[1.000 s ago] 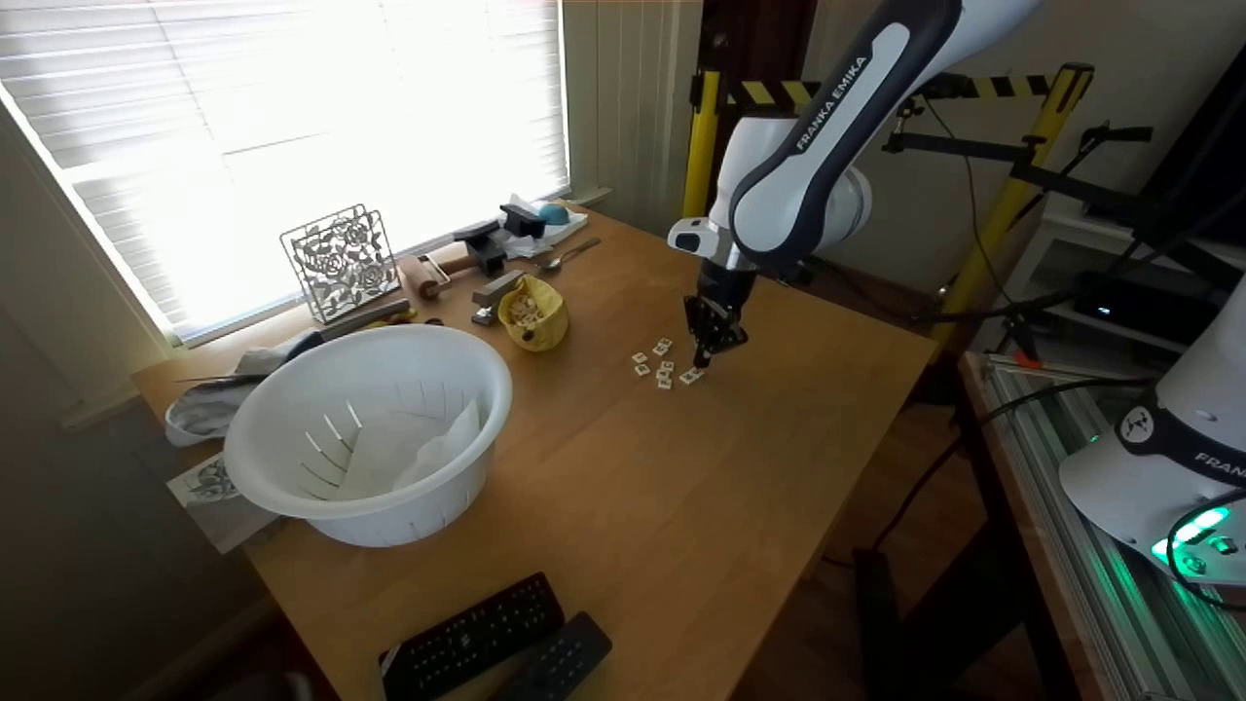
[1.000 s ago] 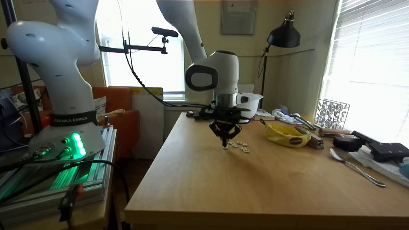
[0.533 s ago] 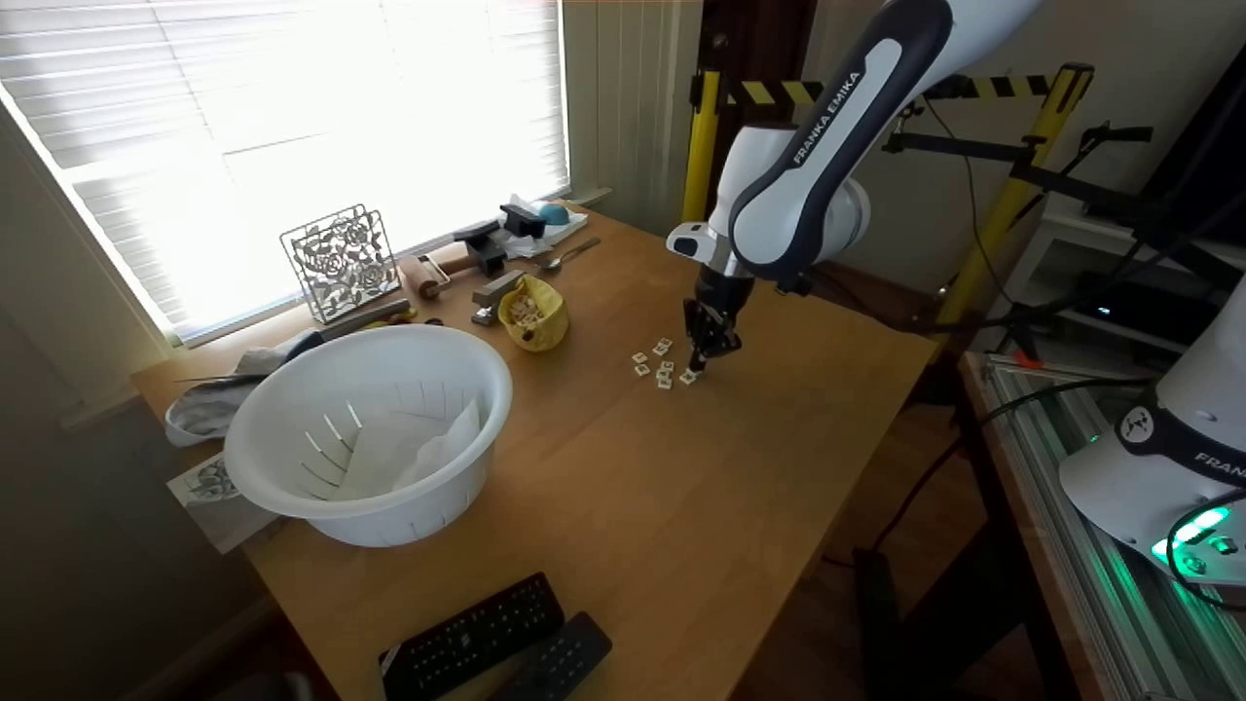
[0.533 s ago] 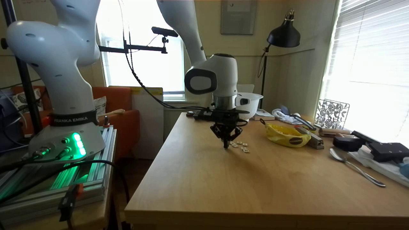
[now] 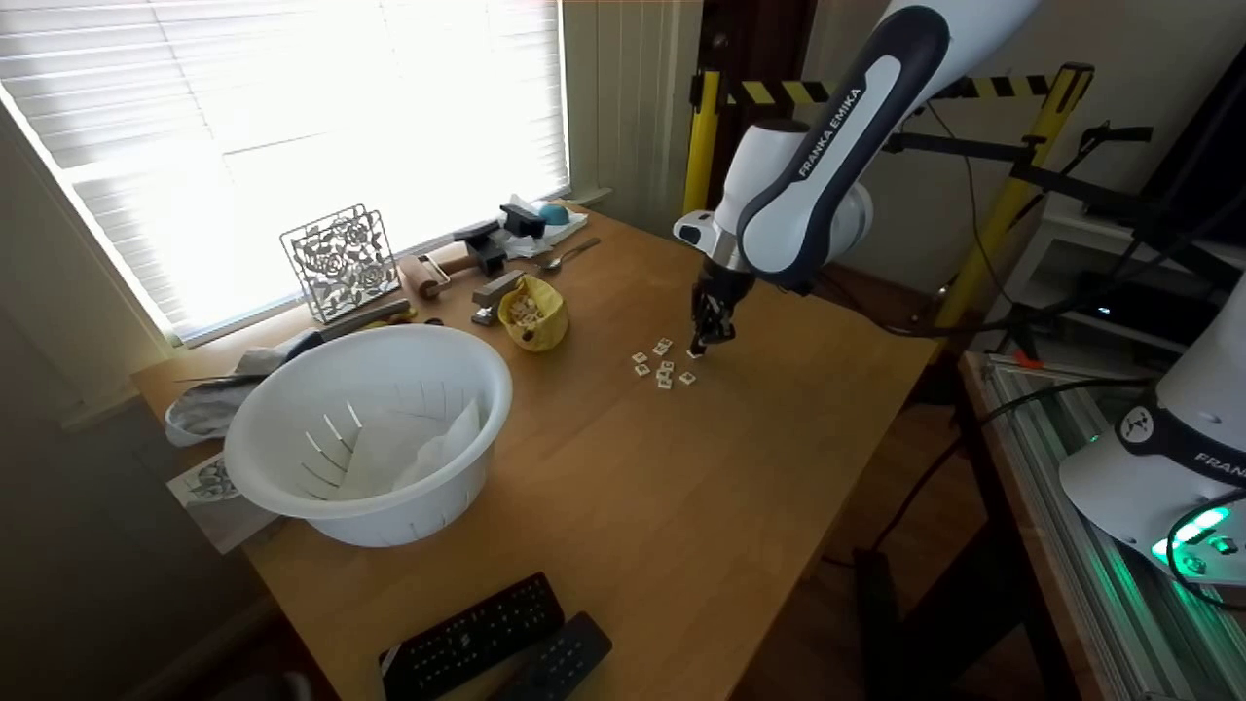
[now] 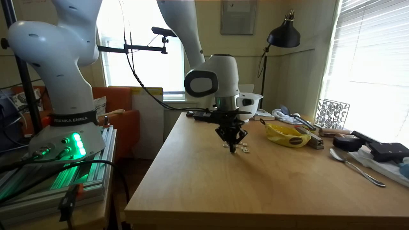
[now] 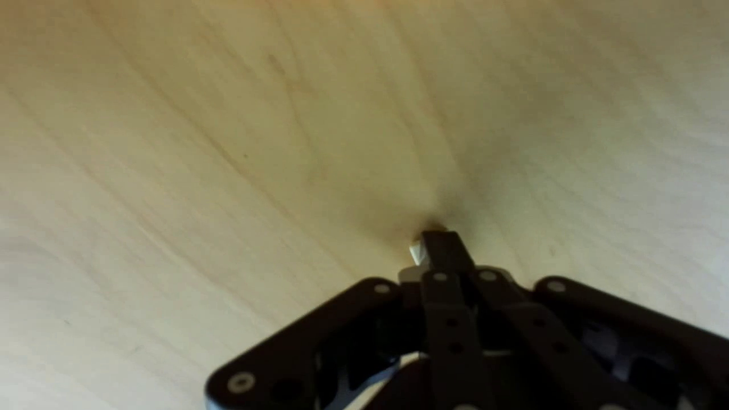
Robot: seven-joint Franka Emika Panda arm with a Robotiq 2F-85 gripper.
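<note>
- The pale wooden tabletop point(image 5: 633, 487) spreads beneath the end effector point(image 6: 233, 148) and reaches out around it.
- The white basin point(image 5: 419, 516), round and slotted, stands well apart from the end effector, to its left in an exterior view.
- The end effector itself points down at the wood, clenched, with its fingers point(image 7: 447, 247) pressed together.
- The metal rack point(image 5: 343, 261), patterned with roses, stands upright by the window, well apart from the end effector.
- The yellow pouch point(image 5: 538, 336), filled with small pale pieces point(image 5: 526, 313), sits on the window side of the end effector, nearer to it than the rack.
- The larger remote point(image 5: 477, 638) and, just beside it, the smaller remote point(image 5: 563, 657) lie well apart from the end effector, below and left of it in the same view.
- The spoon point(image 6: 337, 155) lies well to the end effector's right in an exterior view.
- The loose tiles point(image 5: 665, 375) lie flat just beside the end effector, mostly toward the window.
- A single white tile point(image 7: 418, 253) is right at the fingertips, mostly hidden; I cannot tell whether they touch it.
</note>
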